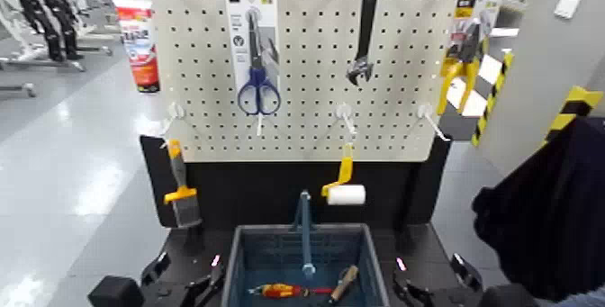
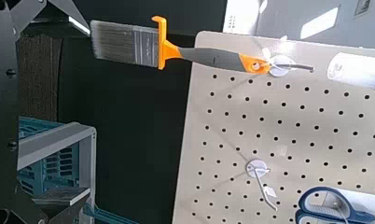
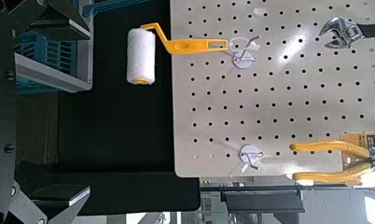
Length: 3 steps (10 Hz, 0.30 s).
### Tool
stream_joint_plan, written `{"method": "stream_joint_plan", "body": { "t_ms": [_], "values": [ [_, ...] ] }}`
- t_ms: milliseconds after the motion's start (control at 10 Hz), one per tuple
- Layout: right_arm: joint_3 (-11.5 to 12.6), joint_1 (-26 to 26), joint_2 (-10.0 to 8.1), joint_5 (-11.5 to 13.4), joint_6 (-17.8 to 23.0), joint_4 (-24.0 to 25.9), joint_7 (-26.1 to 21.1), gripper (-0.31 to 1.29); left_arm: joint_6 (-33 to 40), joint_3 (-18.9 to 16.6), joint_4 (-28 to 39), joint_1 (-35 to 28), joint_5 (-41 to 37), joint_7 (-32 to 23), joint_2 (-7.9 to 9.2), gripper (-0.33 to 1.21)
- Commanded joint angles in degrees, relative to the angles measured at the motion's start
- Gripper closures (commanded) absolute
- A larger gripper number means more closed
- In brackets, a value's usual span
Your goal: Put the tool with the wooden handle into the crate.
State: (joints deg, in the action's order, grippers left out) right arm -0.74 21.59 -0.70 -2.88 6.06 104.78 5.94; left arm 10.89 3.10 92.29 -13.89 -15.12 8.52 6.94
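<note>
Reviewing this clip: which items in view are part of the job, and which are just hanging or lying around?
Job items:
- tool with the wooden handle, lying inside the crate
- crate

Not involved:
- red-and-yellow screwdriver, in the crate
- paint roller
- paintbrush
- scissors
- wrench
- pliers

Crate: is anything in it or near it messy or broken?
Nothing looks broken or spilled. The crate holds the tool with the wooden handle, lying tilted beside a red-and-yellow screwdriver. The only odd thing is a dark cloth-like shape at the right edge, covering part of the view.
</note>
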Motion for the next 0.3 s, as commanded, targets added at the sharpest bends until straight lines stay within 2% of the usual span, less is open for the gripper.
{"method": "stream_joint_plan", "body": {
  "t_ms": [100, 300],
  "values": [
    [0.04, 1.79, 0.26, 0.78, 1.59, -0.28, -1.54, 0.14, 0.00, -0.20, 0.00, -0.17, 0.00, 0.00, 0.00, 0.11],
    [0.30, 1.97, 0.44, 1.04, 2.38, -0.80, -1.63, 0.14, 0.09, -0.20, 0.09, -0.26, 0.00, 0.00, 0.00, 0.11]
  ]
}}
